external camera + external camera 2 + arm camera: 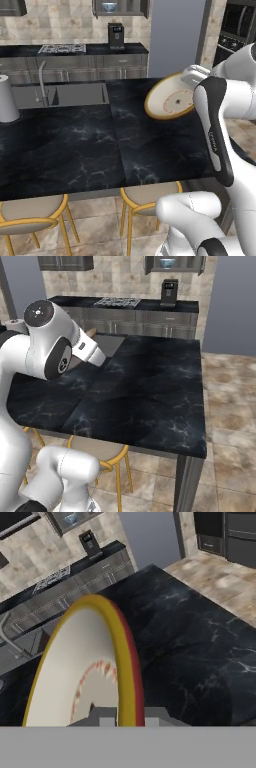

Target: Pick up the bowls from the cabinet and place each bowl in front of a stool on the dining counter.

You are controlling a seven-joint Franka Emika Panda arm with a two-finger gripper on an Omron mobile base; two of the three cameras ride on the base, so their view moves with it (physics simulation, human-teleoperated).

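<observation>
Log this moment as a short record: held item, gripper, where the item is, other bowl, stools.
held item: cream bowl with yellowish rim and reddish inner marks, tilted on edge
gripper: gripper shut on the cream bowl's rim
position: above the dining counter, toward its right part, not set down
other bowl: blue-patterned bowl in the cabinet on the far wall
stools: two stools at the counter's near edge

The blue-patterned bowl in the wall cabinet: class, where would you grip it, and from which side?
Judging from the pictures, grip the blue bowl by its front rim, coming in level through the cabinet's open front. It sits upright on the shelf with the cabinet top close above, so a reach from overhead looks blocked. Its details are too small to say more.
</observation>
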